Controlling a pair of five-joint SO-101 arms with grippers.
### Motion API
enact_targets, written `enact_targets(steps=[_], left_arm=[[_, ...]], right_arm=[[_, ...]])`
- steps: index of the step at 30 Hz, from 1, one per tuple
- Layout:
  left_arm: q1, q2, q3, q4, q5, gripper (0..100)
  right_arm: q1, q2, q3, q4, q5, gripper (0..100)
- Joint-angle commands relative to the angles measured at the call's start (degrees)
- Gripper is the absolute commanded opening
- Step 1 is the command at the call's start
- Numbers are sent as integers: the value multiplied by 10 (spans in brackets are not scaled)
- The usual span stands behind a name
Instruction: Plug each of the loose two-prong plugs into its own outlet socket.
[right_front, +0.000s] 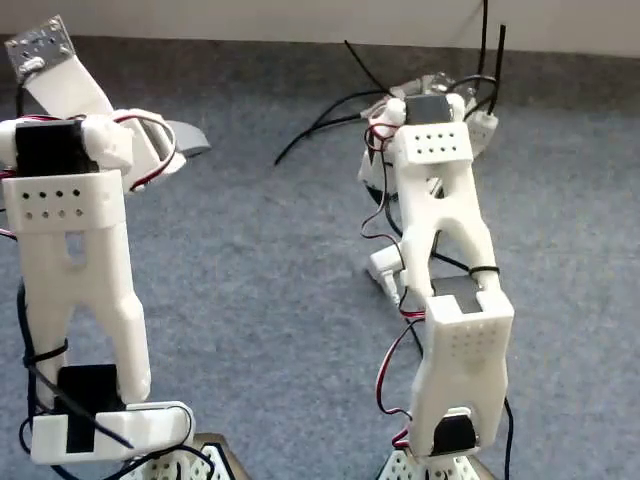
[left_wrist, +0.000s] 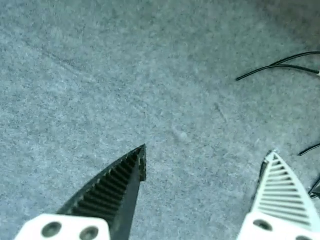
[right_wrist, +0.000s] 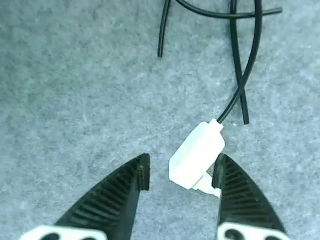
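Fingers (right_wrist: 122, 192) of your right gripper (right_wrist: 182, 157) stand spread apart above the white plug (right_wrist: 197, 152). The plug lies on the grey carpet (right_wrist: 75, 75), below the fingers, its black cord (right_wrist: 241, 82) trailing away. Your left gripper (left_wrist: 207, 151) hangs released as well, well apart from the plug.

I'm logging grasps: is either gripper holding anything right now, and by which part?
Nothing is held. The right gripper stands open above the white plug, unclamped; the left gripper is open over the carpet.
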Motion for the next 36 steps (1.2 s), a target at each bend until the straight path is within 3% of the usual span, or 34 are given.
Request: enact_targets(steps=[1, 6, 13, 29, 36], left_arm=[[-6, -18, 31, 1, -5, 351], [-22, -22, 100, -49, -5, 351], [-28, -22, 171, -106, -5, 351], [-27, -18, 209, -142, -4, 351], [-25, -17, 210, -142, -2, 351]], right_arm=[[-19, -91, 54, 22, -8, 213], [-36, -178, 172, -28, -11, 213], [-22, -167, 311, -131, -12, 213], [-5, -43, 321, -217, -69, 208], [22, -29, 291, -211, -66, 43]])
